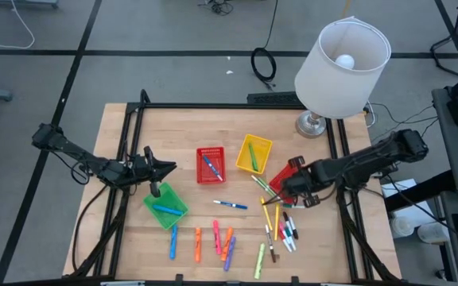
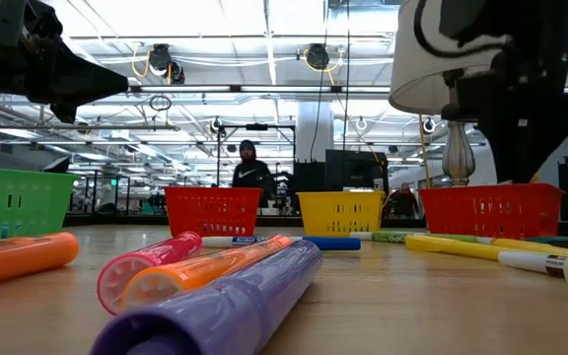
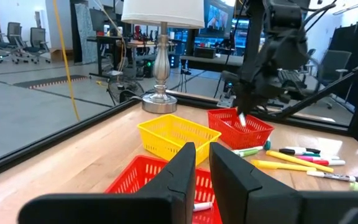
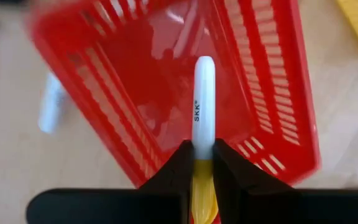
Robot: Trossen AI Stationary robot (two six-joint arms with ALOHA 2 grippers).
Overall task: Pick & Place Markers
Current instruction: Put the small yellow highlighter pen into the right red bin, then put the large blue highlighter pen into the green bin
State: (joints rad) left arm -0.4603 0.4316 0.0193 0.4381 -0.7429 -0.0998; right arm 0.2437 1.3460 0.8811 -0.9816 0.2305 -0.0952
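Nearest the front table [image 1: 133,127] edge lie the loose markers [image 1: 227,242]: five in a row, then roughly ten clustered to the right, one blue alone mid-table. Four baskets: green [image 1: 165,207], two red, yellow [image 1: 254,153]. The right gripper [image 4: 197,163], jaws clenched on a white-barrelled marker [image 4: 203,99], hangs over the right red basket [image 4: 166,93]. The left gripper [image 3: 202,163], jaws nearly closed and empty, hovers above the green basket.
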